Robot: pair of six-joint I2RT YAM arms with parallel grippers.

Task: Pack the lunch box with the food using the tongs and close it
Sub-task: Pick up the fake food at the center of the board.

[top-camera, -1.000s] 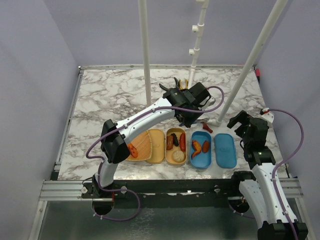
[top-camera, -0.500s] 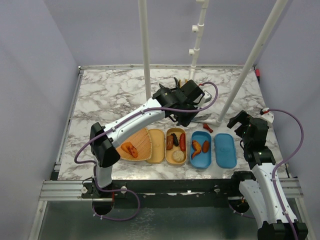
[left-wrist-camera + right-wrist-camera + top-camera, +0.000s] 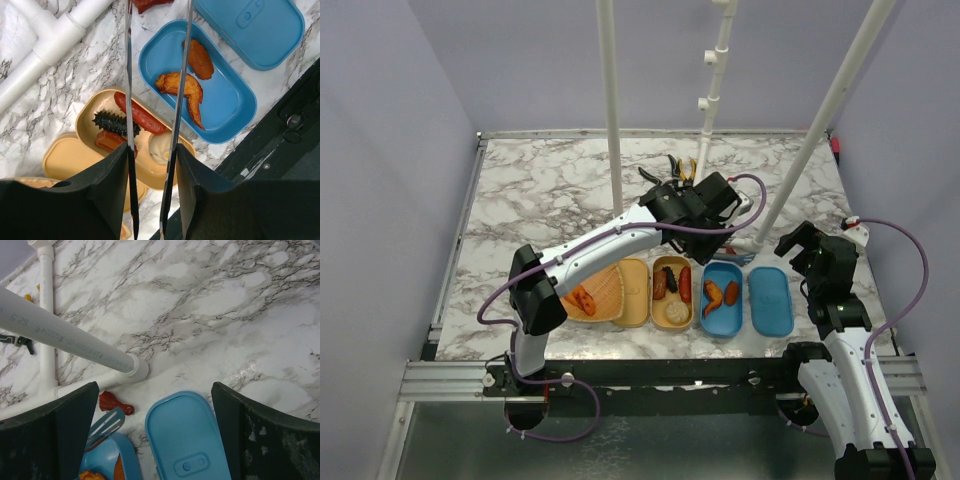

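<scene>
Left gripper (image 3: 152, 172) clamped on the tongs (image 3: 181, 75), tips at blue lunch box (image 3: 225, 105) far end. Right gripper (image 3: 155, 435) fingers spread wide, holding nothing.

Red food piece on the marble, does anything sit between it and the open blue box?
The tongs tips do. The red piece lies just past the far rim of the blue box, with only the tongs tips beside it; the white pipe foot is behind it.

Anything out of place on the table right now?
Yes: one red toy food piece lies loose on the marble table, between the blue lunch box and the white pipe foot, outside every container. Nothing else stands out.
</scene>
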